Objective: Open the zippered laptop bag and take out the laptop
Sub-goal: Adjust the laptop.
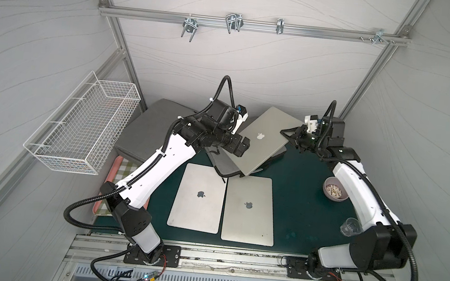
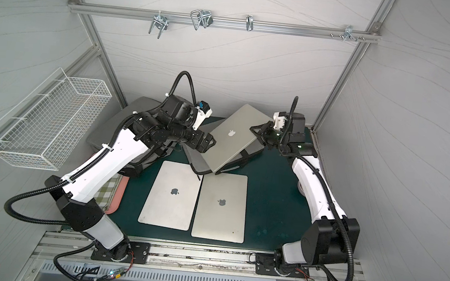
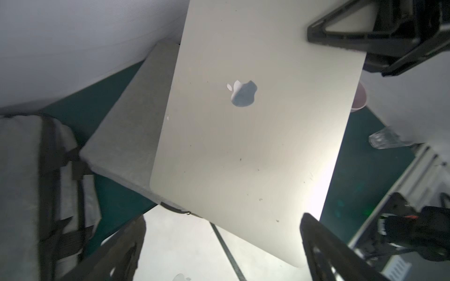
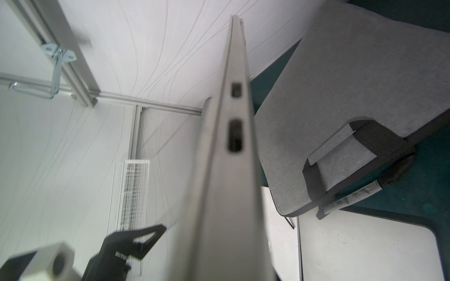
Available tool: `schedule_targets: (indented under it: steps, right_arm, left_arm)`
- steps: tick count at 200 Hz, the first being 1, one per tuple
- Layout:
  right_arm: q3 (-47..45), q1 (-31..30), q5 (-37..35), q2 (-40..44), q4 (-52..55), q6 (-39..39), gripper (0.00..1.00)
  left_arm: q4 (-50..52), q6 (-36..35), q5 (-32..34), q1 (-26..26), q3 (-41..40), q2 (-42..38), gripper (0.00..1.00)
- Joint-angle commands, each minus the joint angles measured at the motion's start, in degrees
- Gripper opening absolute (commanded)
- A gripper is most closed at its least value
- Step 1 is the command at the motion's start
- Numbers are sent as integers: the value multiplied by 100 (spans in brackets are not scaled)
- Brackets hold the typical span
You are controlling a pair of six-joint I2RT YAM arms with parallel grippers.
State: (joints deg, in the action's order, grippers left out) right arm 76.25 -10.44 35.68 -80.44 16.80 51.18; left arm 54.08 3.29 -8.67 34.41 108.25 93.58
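Observation:
A silver laptop (image 1: 263,142) (image 2: 232,142) (image 3: 243,146) hangs tilted at the back of the green mat, its low corner over the grey laptop bag (image 1: 222,165) (image 2: 197,162) (image 3: 131,121) (image 4: 341,85). My right gripper (image 1: 285,133) (image 2: 254,129) is shut on the laptop's right edge; in the right wrist view that edge (image 4: 231,170) fills the middle and hides the jaws. My left gripper (image 1: 241,148) (image 2: 207,143) (image 3: 224,250) is open beside the laptop's lower left edge, with nothing between its fingers.
Two more silver laptops (image 1: 197,198) (image 1: 249,209) lie flat side by side on the mat in front. A pink bowl (image 1: 335,190) and a clear glass (image 1: 350,227) stand by the right arm. At left are a large grey bag (image 1: 145,127), a pink tray (image 1: 121,170) and a wire basket (image 1: 83,126).

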Motion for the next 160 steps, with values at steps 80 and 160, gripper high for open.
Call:
schedule_targets:
  steps: [80, 160]
  right_arm:
    - [-40, 561, 2928, 328, -1056, -707, 0]
    - [127, 560, 3269, -171, -1371, -516, 0]
  left_arm:
    - [-143, 563, -3324, -1271, 816, 1530, 87]
    - [-524, 1082, -4928, -1275, 181, 1075, 71]
